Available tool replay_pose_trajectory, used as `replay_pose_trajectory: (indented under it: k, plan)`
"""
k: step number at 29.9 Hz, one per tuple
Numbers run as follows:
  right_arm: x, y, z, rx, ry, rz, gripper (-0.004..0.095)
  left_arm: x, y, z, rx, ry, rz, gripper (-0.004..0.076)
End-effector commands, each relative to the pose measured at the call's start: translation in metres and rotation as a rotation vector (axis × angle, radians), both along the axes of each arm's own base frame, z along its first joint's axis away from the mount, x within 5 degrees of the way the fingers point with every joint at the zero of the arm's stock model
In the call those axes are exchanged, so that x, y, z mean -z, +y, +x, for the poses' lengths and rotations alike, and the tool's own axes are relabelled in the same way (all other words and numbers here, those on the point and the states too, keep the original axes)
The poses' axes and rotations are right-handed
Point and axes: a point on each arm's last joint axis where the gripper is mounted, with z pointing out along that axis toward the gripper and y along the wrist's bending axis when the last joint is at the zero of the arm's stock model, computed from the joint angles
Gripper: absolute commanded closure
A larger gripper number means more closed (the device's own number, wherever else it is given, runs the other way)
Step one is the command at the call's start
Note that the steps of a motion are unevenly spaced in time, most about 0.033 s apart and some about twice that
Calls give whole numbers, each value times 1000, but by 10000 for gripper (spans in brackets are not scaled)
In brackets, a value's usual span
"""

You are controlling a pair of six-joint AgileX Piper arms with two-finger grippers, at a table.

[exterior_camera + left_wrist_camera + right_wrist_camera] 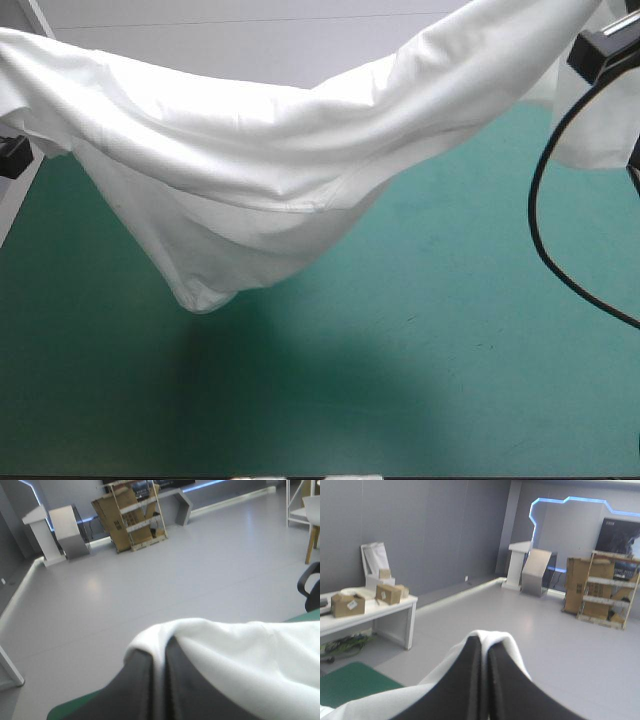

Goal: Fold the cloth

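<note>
- The table's teal-green cover (pixel 450 380) lay bare under the load, with only a soft shadow on it near the front, left of centre.
- The T-shirt (pixel 250 150) hung in the air above the cover, strung as 1 long white band from the table's left side to its right.
- Its long axis ran across the table, left to right, and the right end sat farther toward the far edge than the left end.
- The cloth sagged into 1 rounded low point left of centre, so nearer the left arm. It looked clear of the cover, judging by the shadow lying apart from it.
- The left gripper (pixel 162 647) was all but closed, with a thin strip of white cloth pinched between its 2 black fingers (pixel 135 690). The rest of the shirt fell away to one side of it.
- The right gripper (pixel 484 642) was closed to 1 pointed arch, with cloth wrapped over the tips and trailing down beside its fingers (pixel 465 680).
- Both wrists looked level, out over the table's edges, which fits both arms being raised.
- Judgement: the shirt was lifted and stretched, not yet laid flat and not folded.
- Judgement: the next move turned on that sag. On lowering, the low point on the left arm's side would meet the cover first, so the 2 grips needed to stay well apart along the long axis.
</note>
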Motion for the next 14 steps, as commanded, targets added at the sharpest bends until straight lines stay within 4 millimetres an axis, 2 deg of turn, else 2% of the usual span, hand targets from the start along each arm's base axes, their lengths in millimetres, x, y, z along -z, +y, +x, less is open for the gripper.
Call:
replay_pose_trajectory:
  k: [1,3,6,11,14]
  plan:
    - [4,2,17,15,24,-9,923,3,-3,17,6,-5,-10,704]
    - [12,6,35,17,76,-21,923,11,-5,33,5,45,-4,705]
    - [29,14,74,20,173,-41,923,30,-9,69,7,141,5,704]
    - [72,31,159,35,320,-55,923,72,-18,144,4,264,41,705]
    - [106,41,212,45,398,-61,923,101,-23,186,-6,316,44,704]
